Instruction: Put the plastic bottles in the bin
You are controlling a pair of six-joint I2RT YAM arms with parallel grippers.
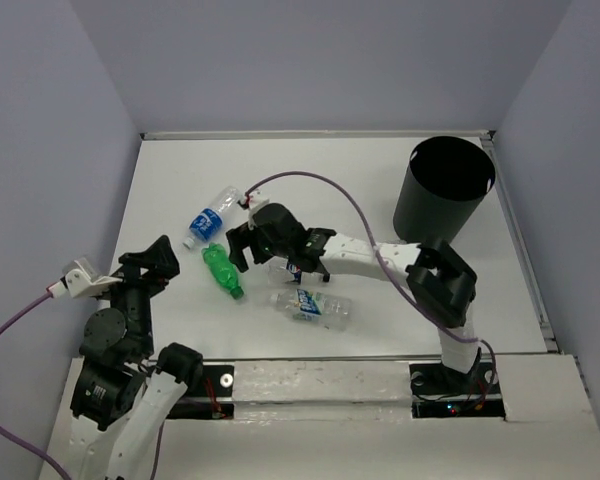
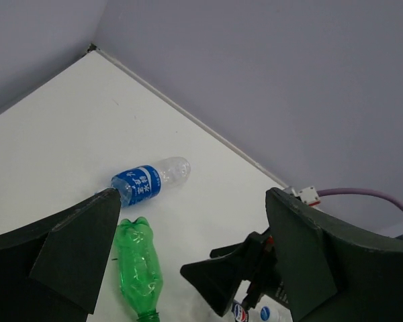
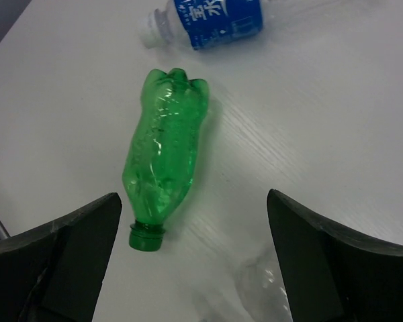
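**Mia:** Is the right gripper (image 3: 195,198) holding anything?

**Ben:** No. Its jaws are spread wide and nothing is pinched in them. The green bottle (image 3: 164,161) lies flat on the white table (image 3: 336,134) under the gap, closer to the jaw on the left of the wrist view. Neither jaw touches it. Its neck end points back at the jaws and its bumpy bottom points away.

**Mia:** What is past the green one?

**Ben:** The blue-label bottle (image 3: 215,17). It lies on its side farther out in front of the jaws, apart from the green bottle.

**Mia:** Anything else close to those jaws?

**Ben:** Yes. A blurry clear thing (image 3: 262,288) sits down by the right-hand jaw. It looks like a bottle, but I cannot tell which one. From above, a half-hidden bottle (image 1: 288,268) peeks out from under the right arm (image 1: 360,255), just behind the jaws. A clear bottle with a blue and white label (image 1: 312,305) lies farther back, beside the arm.

**Mia:** And the left gripper (image 2: 193,194)?

**Ben:** Its jaws are wide apart too, with nothing in them. The blue-label bottle and the green bottle lie out in front of its gap, the green one nearer the left-hand jaw.

**Mia:** Where is the bin (image 1: 420,205)?

**Ben:** It stands upright, well away from both pairs of jaws, out behind the right gripper and past the bend of its arm. All the bottles I can see lie on the table, well apart from it. It is too dark inside to tell what it holds.
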